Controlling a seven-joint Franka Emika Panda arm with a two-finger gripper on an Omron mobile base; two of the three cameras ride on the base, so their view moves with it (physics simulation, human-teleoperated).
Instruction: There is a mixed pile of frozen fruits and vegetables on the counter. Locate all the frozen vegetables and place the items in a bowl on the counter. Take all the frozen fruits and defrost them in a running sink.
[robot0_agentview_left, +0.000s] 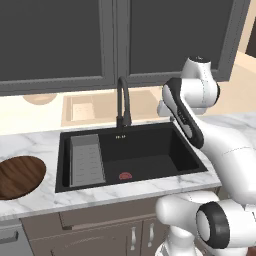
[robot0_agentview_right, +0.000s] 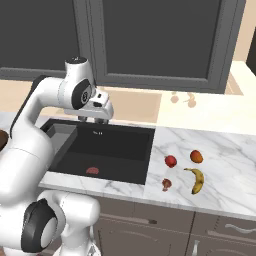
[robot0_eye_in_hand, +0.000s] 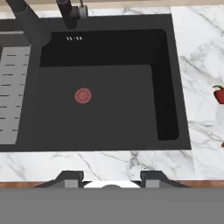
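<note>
Above the black sink (robot0_eye_in_hand: 100, 105), pincer (robot0_eye_in_hand: 111, 177) part open and empty, banana (robot0_agentview_right: 197, 180) on counter (robot0_agentview_right: 225, 165) beside.

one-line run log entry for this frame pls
gripper: open, empty, above sink | sink: no food | bowl: empty, left of sink | banana, three other items: counter, right

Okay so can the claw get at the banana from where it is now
Probably yes. The claw hangs open and empty above the sink, and the banana lies uncovered on the counter to the right.
</note>
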